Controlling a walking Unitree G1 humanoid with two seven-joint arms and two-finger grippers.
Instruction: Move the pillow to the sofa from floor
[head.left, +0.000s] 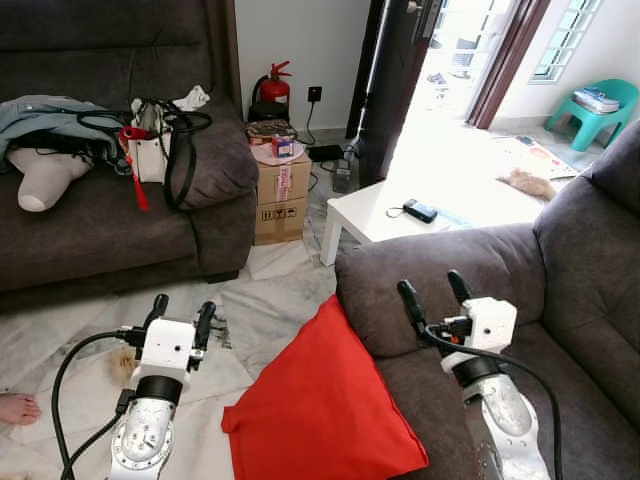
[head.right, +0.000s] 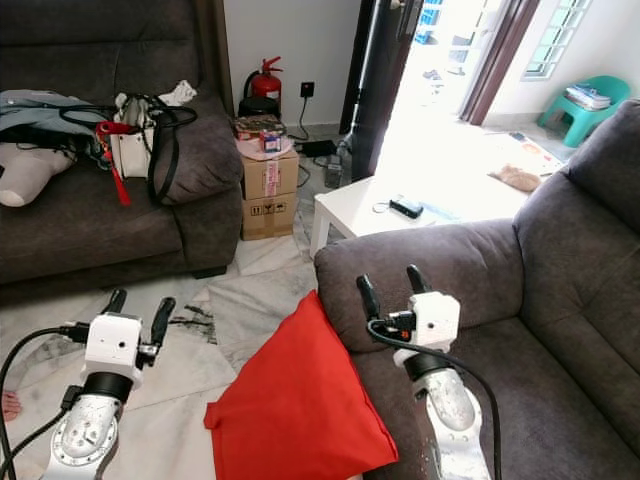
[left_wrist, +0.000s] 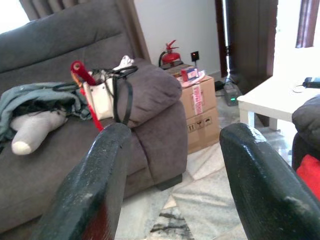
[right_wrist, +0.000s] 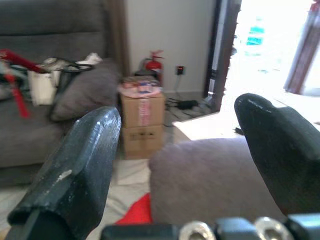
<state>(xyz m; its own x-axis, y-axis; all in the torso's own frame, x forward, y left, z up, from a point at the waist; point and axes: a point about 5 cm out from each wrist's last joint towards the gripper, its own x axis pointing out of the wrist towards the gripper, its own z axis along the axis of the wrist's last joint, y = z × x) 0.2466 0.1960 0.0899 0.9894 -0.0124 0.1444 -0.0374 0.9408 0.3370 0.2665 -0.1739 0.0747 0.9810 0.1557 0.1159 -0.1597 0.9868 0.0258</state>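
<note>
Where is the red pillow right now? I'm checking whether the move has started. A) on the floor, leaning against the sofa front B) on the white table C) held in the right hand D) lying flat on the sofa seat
A: the red pillow is on the floor, leaning against the front of the sofa, with both hands open and apart from it.

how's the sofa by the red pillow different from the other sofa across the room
The near sofa has a bare seat, while the far sofa is piled with clothes and a white bag. The red pillow leans against the near sofa's front; nothing leans on the far one. The right hand hovers over the near sofa; the left hand is over the floor. Both sofas are dark grey fabric.
</note>
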